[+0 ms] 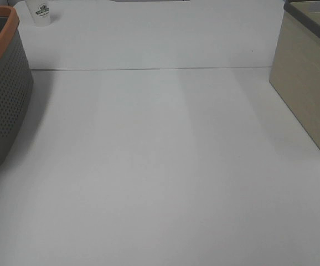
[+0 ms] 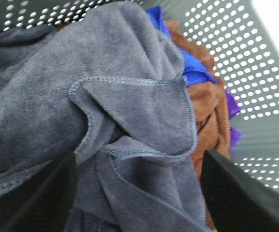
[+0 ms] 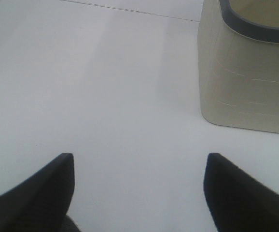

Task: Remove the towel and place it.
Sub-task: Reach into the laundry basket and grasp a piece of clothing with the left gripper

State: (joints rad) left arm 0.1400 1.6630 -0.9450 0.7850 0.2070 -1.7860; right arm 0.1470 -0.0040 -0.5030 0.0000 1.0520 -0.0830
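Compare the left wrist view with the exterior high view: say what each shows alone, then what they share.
Left wrist only: the grey towel bunched up, a blue cloth, a brown cloth and a purple cloth beside it, and the left gripper open astride the towel. Exterior high only: the white table, a beige bin at the right and a cup at the back left. Both: the perforated grey basket, from inside at the wrist, from outside with its orange rim in the high view.
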